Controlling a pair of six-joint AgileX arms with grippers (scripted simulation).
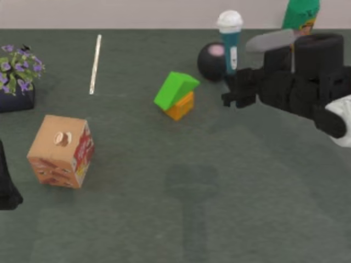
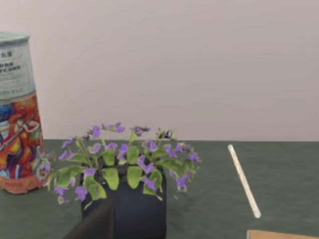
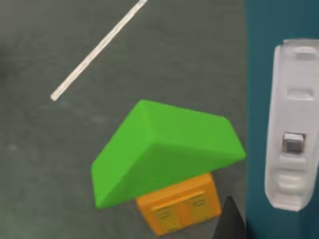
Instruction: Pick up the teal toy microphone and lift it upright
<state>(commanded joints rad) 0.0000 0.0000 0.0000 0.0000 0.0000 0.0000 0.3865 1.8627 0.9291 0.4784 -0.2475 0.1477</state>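
Item 1, mic (image 1: 230, 46): standing upright near the table's far edge, just beside a black ball (image 1: 211, 60) and directly ahead of the right gripper (image 1: 233, 98). Long axis is running vertical; the white mesh head is pointing up, the teal handle tapering downward. In the right wrist view the handle (image 3: 259, 99) and its white switch patch (image 3: 294, 124) are filling the frame edge, so the wrist camera is sitting very close to it.

Item 2, right gripper: reaching in from the right, its dark fingers lying low beside the mic's lower handle. Whether the fingers are open, closed or already gripping, I cannot tell; the handle's base is hidden behind them.

Item 3, left arm (image 1: 6, 186): sitting parked at the left edge, its camera looking at a flower pot (image 2: 124, 199) and a popcorn tub (image 2: 17, 114).

Other stock, all away from the gripper toward the left: green wedge on an orange block (image 1: 176, 96), white stick (image 1: 95, 63), cardboard box (image 1: 60, 150). A green bottle (image 1: 300, 15) is standing behind the arm.

Step in hand, as judged: the approach or grasp at the handle. The next move is calling for a firm squeeze on the handle, then a straight vertical lift keeping the head up and clearing the ball.
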